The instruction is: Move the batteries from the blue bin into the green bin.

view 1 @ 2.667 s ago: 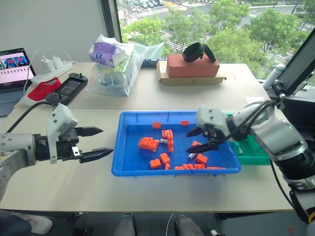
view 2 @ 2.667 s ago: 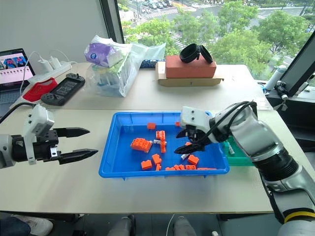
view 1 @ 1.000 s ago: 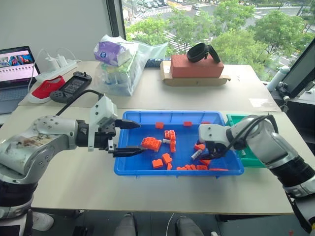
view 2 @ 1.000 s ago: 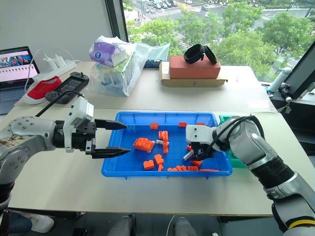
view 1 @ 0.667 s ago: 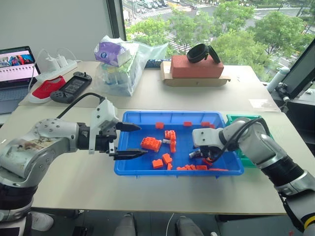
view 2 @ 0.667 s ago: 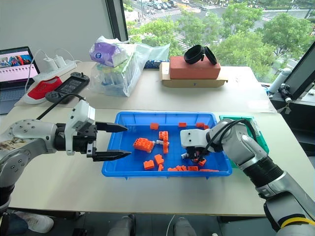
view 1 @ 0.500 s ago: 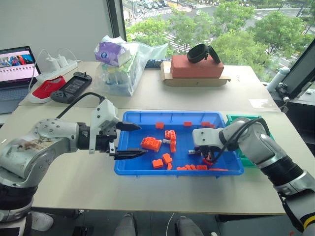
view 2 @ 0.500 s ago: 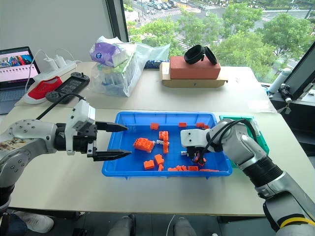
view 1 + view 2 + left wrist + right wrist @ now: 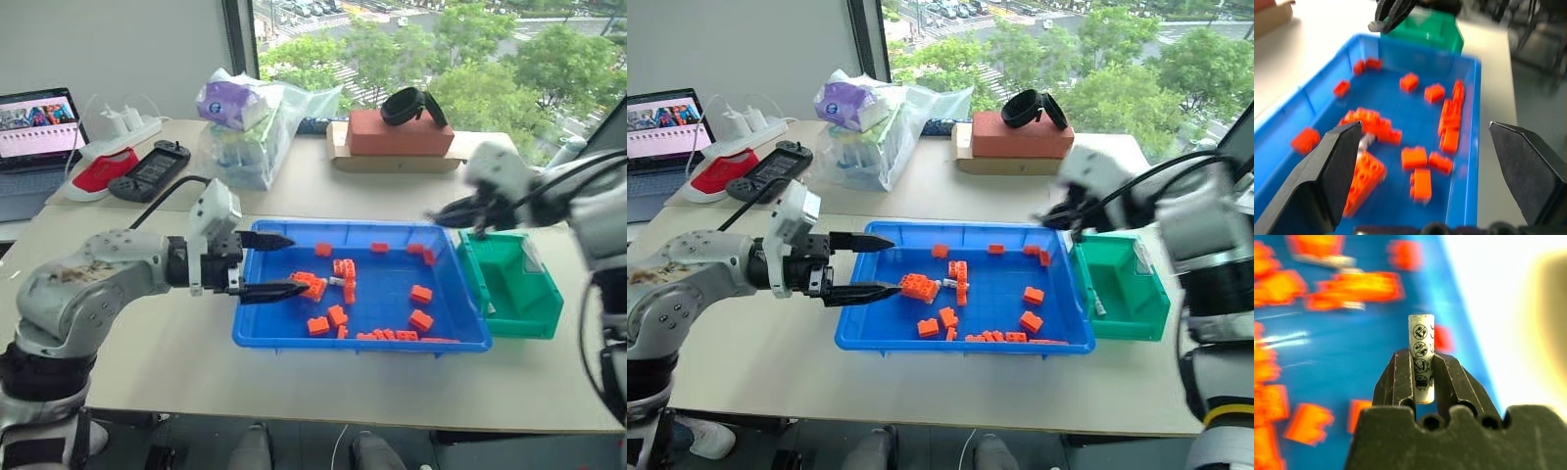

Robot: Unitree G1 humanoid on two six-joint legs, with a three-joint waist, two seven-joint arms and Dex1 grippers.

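right gripper (image 9: 1421,377): clenched on one battery (image 9: 1421,352), which stands upright between the fingers. A second ago it was low in the blue bin (image 9: 257,333) among the orange bricks (image 9: 419,320); now it's up by the bin's far right corner, right next to the green bin (image 9: 509,284).

left gripper (image 9: 272,264): fingers spread, empty, parked over the blue bin's left end, basically unmoved.

leftover: another battery (image 9: 940,284) lies by the brick cluster.

meaning: pick done, drop comes next, I'd guess.
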